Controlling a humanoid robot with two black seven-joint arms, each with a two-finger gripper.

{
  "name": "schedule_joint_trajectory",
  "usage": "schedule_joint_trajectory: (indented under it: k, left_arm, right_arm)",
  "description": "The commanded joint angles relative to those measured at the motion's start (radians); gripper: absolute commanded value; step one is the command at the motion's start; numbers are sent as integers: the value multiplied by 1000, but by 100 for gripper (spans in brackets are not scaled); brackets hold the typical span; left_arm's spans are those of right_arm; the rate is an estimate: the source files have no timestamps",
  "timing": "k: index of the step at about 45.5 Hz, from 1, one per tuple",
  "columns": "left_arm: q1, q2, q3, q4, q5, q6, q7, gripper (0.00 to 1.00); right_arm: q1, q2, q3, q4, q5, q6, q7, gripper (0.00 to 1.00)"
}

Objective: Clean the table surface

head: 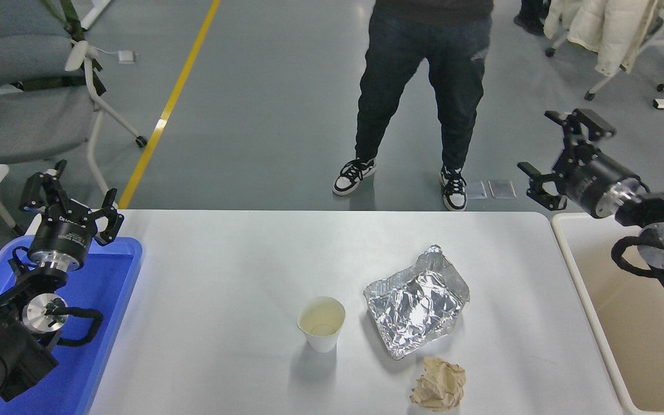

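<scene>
The white table surface (222, 276) carries a white paper cup (321, 323), a crumpled foil tray (417, 301) to its right, and a crumpled brown paper ball (438, 390) near the front edge. My right gripper (557, 151) is open and empty, raised above the table's far right corner and pointing left and away. It is well apart from all three items. My left gripper (70, 195) is open and empty, parked over the far end of the blue tray (107, 300).
A beige bin (608, 323) stands at the table's right end, under my right arm. A person (424, 86) stands on the floor beyond the far edge. A grey chair (15, 109) is at the far left, another chair with a white coat (603, 29) at the far right.
</scene>
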Motion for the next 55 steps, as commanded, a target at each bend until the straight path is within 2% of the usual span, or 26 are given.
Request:
schedule_joint_trajectory:
  k: [1,17,26,34,43,55]
  left_arm:
    - [0,0,0,-1,-1,0,0,100]
    - [2,0,0,1,-1,0,0,100]
    - [0,0,0,-1,-1,0,0,100]
    - [0,0,0,-1,1,-2,0,100]
    - [0,0,0,-1,-1,-2,0,100]
    - [0,0,0,1,1,-2,0,100]
  right_arm:
    - [52,-58,-165,206,-82,0,-21,100]
    - [489,-70,-649,278,-183,26,-21,100]
    - [716,58,-924,305,-345,25,-29,100]
    - [810,198,-1068,292,-433,29,-59,100]
    - [810,305,-1173,235,-572,29,-59,100]
    - [801,402,-1259,118,-583,29,-58,100]
